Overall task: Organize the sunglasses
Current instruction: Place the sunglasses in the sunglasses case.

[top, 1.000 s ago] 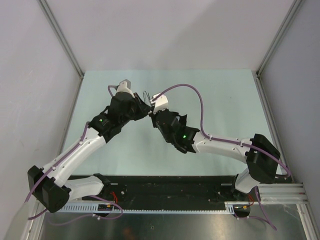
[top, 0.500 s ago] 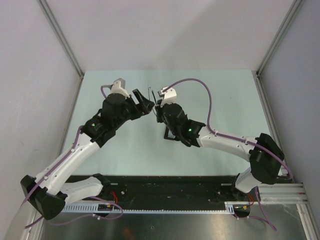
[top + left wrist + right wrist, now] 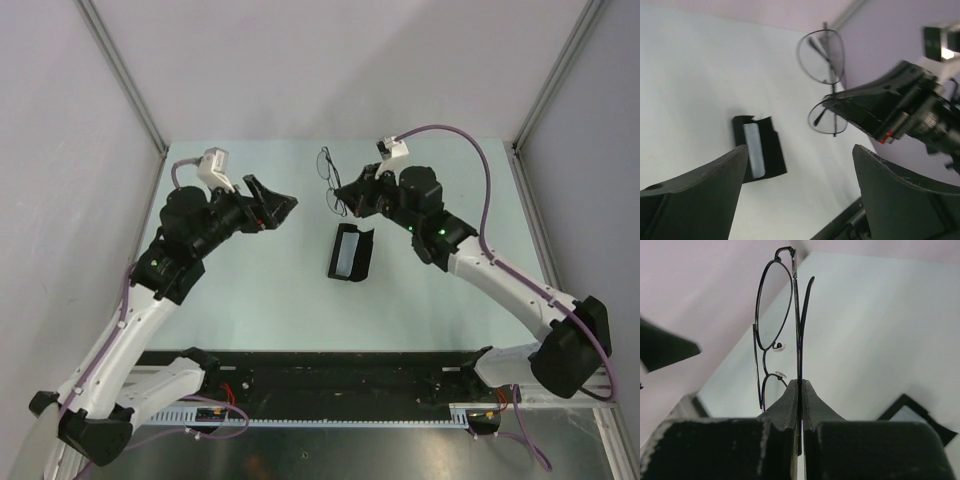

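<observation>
L gripper (image 3: 268, 203), left of centre: fingers spread wide, nothing between them, touching nothing. It hangs above the table (image 3: 460, 210) and points right toward the glasses. The wrist cam shows the same, w/ both fingers (image 3: 695, 190) far apart.

R gripper (image 3: 346, 196), just right of centre: clamped tight, w/ no gap showing in its own cam (image 3: 801, 392). It pinches the sunglasses (image 3: 328, 180) by thin wire at the frame edge. Can't tell if that's temple or rim.

The sunglasses are up in the air at mid-table toward the far side, between the two grippers, and clear of the L one. Thin dark wire frame w/ roundish clear lenses and nose pads visible (image 3: 774, 315). They're held edge-on, one lens farther away than the other (image 3: 826, 75).

Black case (image 3: 351, 252) lies open on the table, near side of the glasses and apart from them. A pale strip shows inside (image 3: 752, 149); can't tell what it is.
</observation>
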Action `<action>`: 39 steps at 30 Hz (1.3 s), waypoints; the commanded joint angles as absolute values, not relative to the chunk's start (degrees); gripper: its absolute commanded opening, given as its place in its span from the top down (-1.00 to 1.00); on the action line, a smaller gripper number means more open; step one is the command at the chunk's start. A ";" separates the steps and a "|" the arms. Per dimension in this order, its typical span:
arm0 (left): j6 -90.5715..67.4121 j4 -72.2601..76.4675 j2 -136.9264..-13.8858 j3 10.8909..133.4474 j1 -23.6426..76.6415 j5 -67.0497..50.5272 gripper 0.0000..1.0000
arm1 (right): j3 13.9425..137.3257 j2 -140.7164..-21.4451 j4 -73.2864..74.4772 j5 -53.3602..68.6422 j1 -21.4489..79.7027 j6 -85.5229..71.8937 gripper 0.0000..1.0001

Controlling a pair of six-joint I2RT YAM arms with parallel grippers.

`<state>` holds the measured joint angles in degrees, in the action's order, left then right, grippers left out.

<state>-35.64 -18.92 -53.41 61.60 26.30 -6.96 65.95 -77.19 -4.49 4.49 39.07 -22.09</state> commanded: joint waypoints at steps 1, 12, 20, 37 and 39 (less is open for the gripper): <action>-28.74 -9.77 -50.54 60.82 26.02 -21.87 -0.83 | 66.27 -72.87 -3.34 26.06 37.44 -25.75 1.00; -31.64 7.73 -48.87 54.15 25.84 -30.59 -0.96 | 66.18 -67.41 -5.98 37.97 36.21 -30.94 1.00; -33.92 7.47 -50.62 50.72 25.84 -24.36 -0.96 | 59.43 -66.27 -3.43 28.84 31.47 -37.86 1.00; -47.72 7.64 -71.70 39.46 26.10 -12.22 -0.54 | 38.06 -68.02 -11.51 9.94 27.33 -50.09 1.00; -48.34 8.87 -75.40 39.81 26.10 -10.82 -0.40 | 37.97 -71.18 -13.17 8.80 27.86 -50.80 1.00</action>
<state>-45.10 5.39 -71.26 39.31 26.17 -13.65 38.35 -67.35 -6.87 13.91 27.35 -48.18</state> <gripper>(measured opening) 0.745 0.027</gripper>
